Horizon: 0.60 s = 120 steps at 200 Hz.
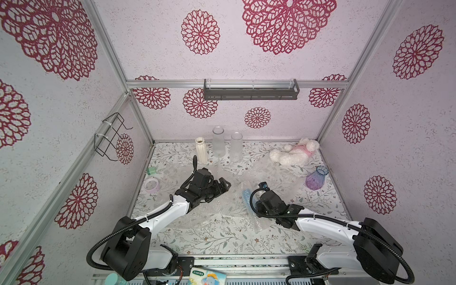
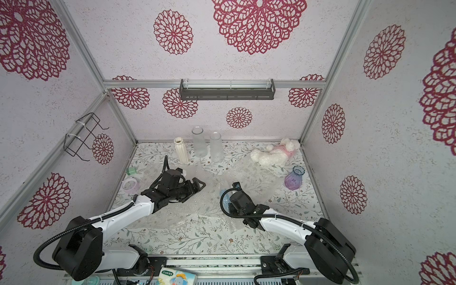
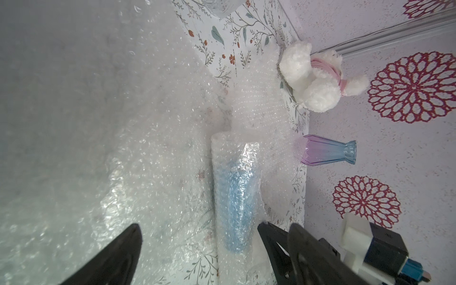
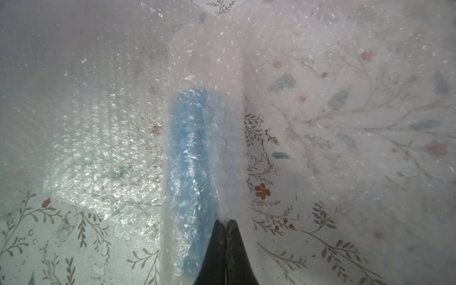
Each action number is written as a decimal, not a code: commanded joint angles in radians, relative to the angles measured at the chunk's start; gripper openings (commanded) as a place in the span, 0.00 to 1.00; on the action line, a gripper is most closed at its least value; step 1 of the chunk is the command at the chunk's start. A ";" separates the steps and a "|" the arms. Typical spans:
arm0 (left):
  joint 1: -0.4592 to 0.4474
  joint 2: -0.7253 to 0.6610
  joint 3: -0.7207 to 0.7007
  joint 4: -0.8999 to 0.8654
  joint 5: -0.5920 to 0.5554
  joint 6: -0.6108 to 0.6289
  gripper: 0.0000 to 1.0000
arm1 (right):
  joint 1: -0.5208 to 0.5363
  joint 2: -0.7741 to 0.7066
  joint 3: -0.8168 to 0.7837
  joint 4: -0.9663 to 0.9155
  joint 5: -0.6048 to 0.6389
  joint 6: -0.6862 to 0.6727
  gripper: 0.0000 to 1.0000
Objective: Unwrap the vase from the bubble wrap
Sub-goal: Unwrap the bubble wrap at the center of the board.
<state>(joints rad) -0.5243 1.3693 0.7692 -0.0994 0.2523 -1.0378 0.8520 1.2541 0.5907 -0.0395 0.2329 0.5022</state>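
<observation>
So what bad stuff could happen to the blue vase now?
The right gripper pinches only the bubble wrap, and the left gripper is open, holding nothing. If the wrap gets pulled, the blue vase could tumble out and roll across the table. Loose wrap also seems to reach the standing purple glass vase, so dragging it might knock that one over.

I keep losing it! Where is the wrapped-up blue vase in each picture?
Both top views: blue vase lies mid-table, beside the right arm's wrist.
Left wrist: vase ahead of the open left gripper.
Right wrist: vase beside the right gripper, shut on bubble wrap.
Landmark: purple vase, absent only from the right wrist view.
</observation>
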 commanded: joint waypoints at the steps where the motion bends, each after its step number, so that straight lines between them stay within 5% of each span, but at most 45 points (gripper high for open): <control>1: -0.028 0.027 -0.006 0.080 -0.010 -0.022 0.93 | -0.008 -0.054 -0.007 0.024 -0.012 0.067 0.00; 40: -0.070 0.091 0.016 0.119 -0.009 -0.042 0.89 | -0.017 -0.097 -0.033 0.026 0.001 0.092 0.00; 83: -0.132 0.138 0.062 0.131 -0.023 -0.058 0.67 | -0.053 -0.119 -0.087 0.092 -0.060 0.101 0.00; 120: -0.176 0.088 0.083 0.041 -0.102 -0.039 0.68 | -0.067 -0.151 -0.103 0.121 -0.097 0.122 0.00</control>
<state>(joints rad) -0.6800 1.5005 0.8326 -0.0212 0.2176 -1.0828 0.7937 1.1423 0.4870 0.0296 0.1692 0.5953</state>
